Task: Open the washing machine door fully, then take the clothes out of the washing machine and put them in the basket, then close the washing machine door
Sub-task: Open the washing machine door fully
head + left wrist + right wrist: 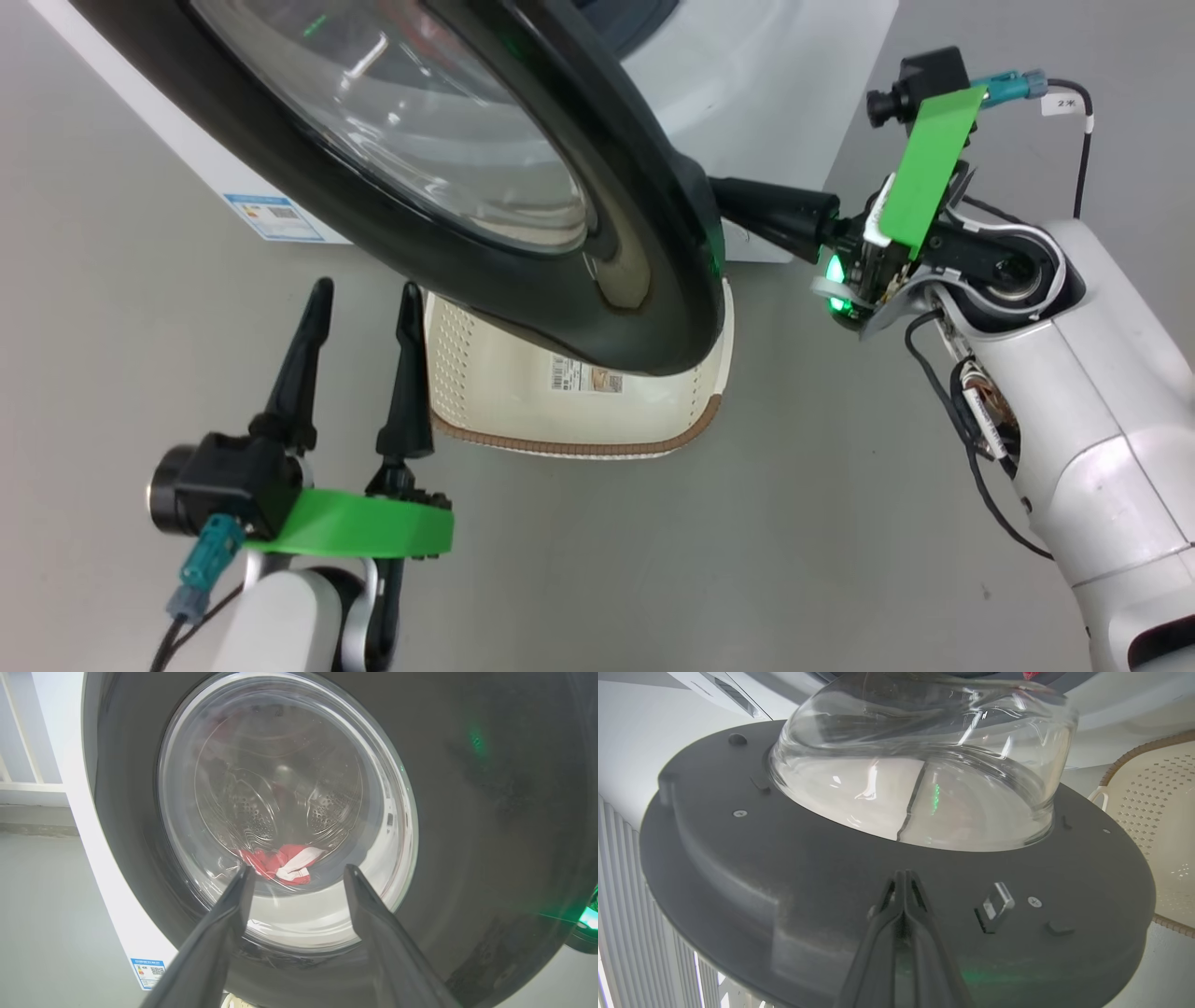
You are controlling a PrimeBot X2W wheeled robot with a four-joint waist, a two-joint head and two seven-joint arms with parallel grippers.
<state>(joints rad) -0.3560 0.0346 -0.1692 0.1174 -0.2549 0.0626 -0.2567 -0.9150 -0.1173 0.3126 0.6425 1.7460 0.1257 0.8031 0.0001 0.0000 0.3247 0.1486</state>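
Note:
The washing machine door (644,271) stands part-way open, its black rim and glass bowl over the basket (523,401). My right gripper (747,205) reaches behind the door's free edge, where its tips are hidden. In the right wrist view that gripper (903,873) is shut, tips against the door's grey inner face (784,882) beside the latch hook (999,903), holding nothing. My left gripper (366,287) is open, just left of the basket and in front of the door. Through the glass, red and white clothes (285,861) lie in the steel drum, beyond the left gripper (300,869).
The white washing machine (766,84) fills the back, with a blue sticker (275,217) low on its front. The basket (1153,826) stands upright on the grey floor (747,523), its labelled inside facing me, partly under the door. Vertical slats (626,914) stand beyond the door.

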